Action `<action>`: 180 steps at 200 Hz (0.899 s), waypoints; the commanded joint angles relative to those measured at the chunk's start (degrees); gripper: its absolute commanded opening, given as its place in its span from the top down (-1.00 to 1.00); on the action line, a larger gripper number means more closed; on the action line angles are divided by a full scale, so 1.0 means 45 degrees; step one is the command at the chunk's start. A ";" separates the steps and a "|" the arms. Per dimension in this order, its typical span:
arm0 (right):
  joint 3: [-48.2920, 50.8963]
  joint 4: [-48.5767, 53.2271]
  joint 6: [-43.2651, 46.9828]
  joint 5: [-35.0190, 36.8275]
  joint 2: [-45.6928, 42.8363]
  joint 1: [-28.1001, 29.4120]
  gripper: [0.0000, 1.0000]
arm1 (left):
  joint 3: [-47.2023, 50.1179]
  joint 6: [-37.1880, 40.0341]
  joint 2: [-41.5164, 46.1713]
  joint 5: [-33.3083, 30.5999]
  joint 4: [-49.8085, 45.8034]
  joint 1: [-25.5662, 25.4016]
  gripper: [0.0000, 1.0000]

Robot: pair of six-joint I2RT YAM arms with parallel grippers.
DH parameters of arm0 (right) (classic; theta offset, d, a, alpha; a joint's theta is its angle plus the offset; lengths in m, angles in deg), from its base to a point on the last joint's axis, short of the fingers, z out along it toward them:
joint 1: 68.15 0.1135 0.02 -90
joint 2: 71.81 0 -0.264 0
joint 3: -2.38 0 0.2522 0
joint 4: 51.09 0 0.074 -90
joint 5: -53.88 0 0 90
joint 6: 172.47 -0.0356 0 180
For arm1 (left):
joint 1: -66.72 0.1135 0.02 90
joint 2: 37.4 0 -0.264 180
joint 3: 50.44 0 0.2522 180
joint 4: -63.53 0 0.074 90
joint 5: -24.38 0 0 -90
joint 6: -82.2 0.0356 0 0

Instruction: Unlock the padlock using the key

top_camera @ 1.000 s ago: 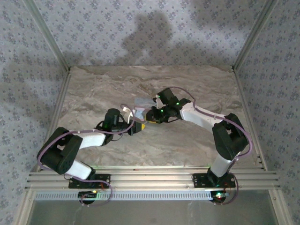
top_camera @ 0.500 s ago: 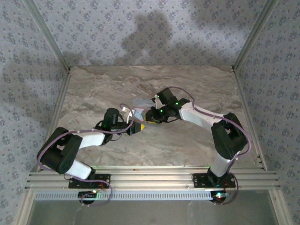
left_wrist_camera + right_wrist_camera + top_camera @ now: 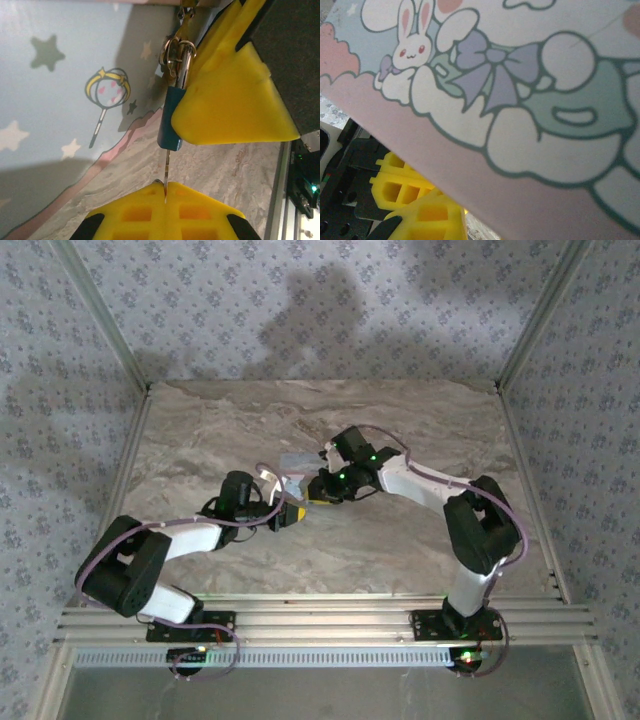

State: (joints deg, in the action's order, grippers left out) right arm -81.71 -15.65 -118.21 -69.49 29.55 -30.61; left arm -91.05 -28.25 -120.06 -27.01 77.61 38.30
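In the left wrist view, the small dark blue padlock (image 3: 169,122) hangs upright beside the tin, with its silver shackle (image 3: 184,55) at the top. The thin key (image 3: 167,167) runs from the padlock's underside down into my left gripper (image 3: 165,186), which is shut on it. The key's head is hidden between the fingers. A yellow finger (image 3: 230,100) of my right gripper presses against the padlock's right side. From above, my left gripper (image 3: 290,513) and right gripper (image 3: 322,492) meet at mid-table, just in front of the tin.
The pale blue tin (image 3: 298,461) with a cartoon lid lies right behind both grippers. Its star-patterned face (image 3: 60,75) is to the left of the padlock, and its bunny lid (image 3: 520,100) looms over the right wrist camera. Marble tabletop (image 3: 400,540) lies all around, with patterned walls at the edges.
The right arm and the tin have shifted slightly left. The left gripper stays shut on the key.
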 commanded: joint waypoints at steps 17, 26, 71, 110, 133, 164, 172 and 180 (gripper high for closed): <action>-0.0368 0.1506 0.0639 -0.0750 0.0560 0.0237 1.00 | -0.0521 0.1041 0.0920 -0.0983 0.0985 0.0109 1.00; -0.0388 0.1546 0.0567 -0.0692 0.0571 0.0248 1.00 | -0.0433 0.1120 0.1056 -0.1244 0.0984 0.0092 1.00; -0.0446 0.1371 0.0089 -0.0574 0.0809 0.0391 1.00 | -0.0321 0.1262 0.1260 -0.1725 0.1157 -0.0193 1.00; -0.0366 0.0906 -0.0471 -0.0418 0.0952 0.0485 1.00 | -0.0341 0.1405 0.1209 -0.2003 0.1226 -0.0691 1.00; -0.0268 0.0611 -0.0683 -0.0275 0.0879 0.0561 1.00 | -0.0379 0.1302 0.1075 -0.1891 0.1272 -0.0695 1.00; 0.0079 0.0566 -0.0893 0.0399 0.0427 0.0564 1.00 | -0.0503 0.1326 0.0589 -0.1711 0.1022 -0.0695 1.00; 0.0249 0.0538 -0.0968 0.0611 0.0226 0.0550 1.00 | -0.0452 0.1305 0.0421 -0.1634 0.1055 -0.0669 1.00; 0.0334 0.0504 -0.1066 0.0880 -0.0030 0.0528 1.00 | -0.0353 0.1261 0.0291 -0.1560 0.1164 -0.0680 1.00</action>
State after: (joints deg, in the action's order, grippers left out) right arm -82.12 -13.56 -121.05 -69.14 32.85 -28.47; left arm -91.05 -23.44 -117.15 -36.43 79.09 35.59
